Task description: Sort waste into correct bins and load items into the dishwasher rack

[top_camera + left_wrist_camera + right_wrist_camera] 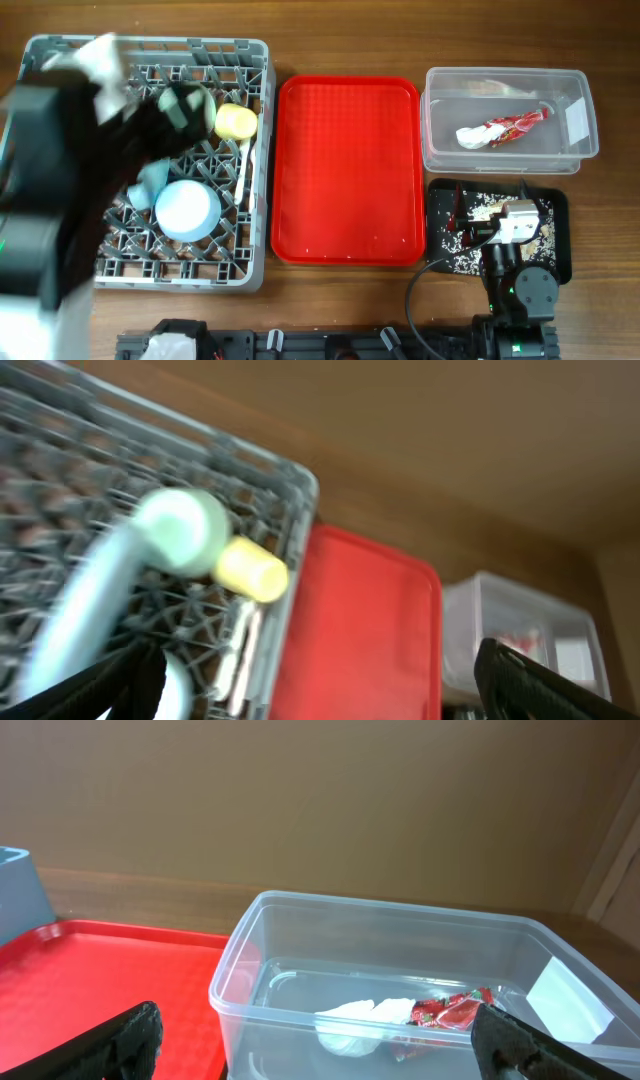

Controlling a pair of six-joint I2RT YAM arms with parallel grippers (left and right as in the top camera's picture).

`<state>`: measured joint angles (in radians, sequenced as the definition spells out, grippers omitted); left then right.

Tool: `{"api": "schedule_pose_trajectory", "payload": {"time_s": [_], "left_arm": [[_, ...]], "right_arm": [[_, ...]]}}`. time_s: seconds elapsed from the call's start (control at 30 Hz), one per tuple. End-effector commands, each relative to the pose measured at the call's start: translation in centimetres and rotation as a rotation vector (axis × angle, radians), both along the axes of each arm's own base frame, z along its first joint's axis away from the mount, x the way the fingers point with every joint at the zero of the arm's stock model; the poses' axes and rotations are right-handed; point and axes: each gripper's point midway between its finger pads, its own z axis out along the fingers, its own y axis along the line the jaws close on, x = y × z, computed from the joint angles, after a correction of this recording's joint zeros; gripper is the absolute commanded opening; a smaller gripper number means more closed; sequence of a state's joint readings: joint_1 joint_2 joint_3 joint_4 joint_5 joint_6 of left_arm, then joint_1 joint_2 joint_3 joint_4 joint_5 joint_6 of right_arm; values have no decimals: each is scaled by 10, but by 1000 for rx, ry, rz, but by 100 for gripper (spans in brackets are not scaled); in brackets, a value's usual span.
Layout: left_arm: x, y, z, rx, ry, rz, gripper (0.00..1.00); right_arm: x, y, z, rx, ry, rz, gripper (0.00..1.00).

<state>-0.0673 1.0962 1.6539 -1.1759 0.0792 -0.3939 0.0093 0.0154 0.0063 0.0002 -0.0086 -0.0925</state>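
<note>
The grey dishwasher rack point(255, 60) stands at the left and holds the yellow cup point(236, 121), the pale blue-white bowl point(187, 208), a pale blue plate point(152, 180) and white cutlery point(243, 165). My left gripper point(165, 108), blurred, hovers above the rack. In the left wrist view it point(315, 660) is open and empty, above the mint-green bowl point(180, 530), the cup point(252, 568) and the plate point(85, 600). The clear tub point(508, 82) holds the red-and-white wrapper point(515, 126) and the napkin point(470, 137). The black tray point(555, 255) holds crumbs point(462, 245). My right gripper point(505, 222) is above it, open and empty point(315, 1020).
The flat red serving tray point(345, 170) lies between the rack and the bins, with nothing on it. It also shows in the left wrist view point(355, 630) and in the right wrist view point(100, 980). The clear tub point(400, 945) stands just ahead of my right fingers.
</note>
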Motion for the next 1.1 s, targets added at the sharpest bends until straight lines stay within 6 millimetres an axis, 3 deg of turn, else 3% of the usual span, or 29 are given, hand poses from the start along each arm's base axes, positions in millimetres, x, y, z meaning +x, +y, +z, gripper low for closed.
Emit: {"api": "schedule_pose_trajectory", "payload": {"time_s": [0.0, 0.23, 0.3, 0.4, 0.5, 0.6, 0.77, 0.87, 1.07], "left_arm": [[-45, 30, -35, 65, 42, 109, 100], [-106, 45, -121, 65, 56, 202, 100], [-110, 45, -144, 31, 26, 228, 100], [-102, 42, -162, -30, -78, 240, 100], [-82, 34, -163, -88, -243, 205, 100], [-54, 26, -145, -123, -491, 140, 100], [-43, 21, -127, -138, -762, 91, 100], [-41, 21, -135, -139, -811, 87, 100], [-33, 22, -165, -137, -751, 91, 100]], "right_arm": [[-1, 2, 3, -12, -15, 14, 100], [-1, 2, 3, -12, -15, 14, 100], [-1, 2, 3, -12, -15, 14, 100], [-1, 2, 3, -12, -15, 14, 100], [-1, 2, 3, -12, -15, 14, 100], [-1, 2, 3, -12, -15, 14, 100], [-1, 2, 3, -12, -15, 14, 100], [-1, 2, 3, -11, -15, 14, 100], [-1, 2, 3, -12, -15, 14, 100]]}}
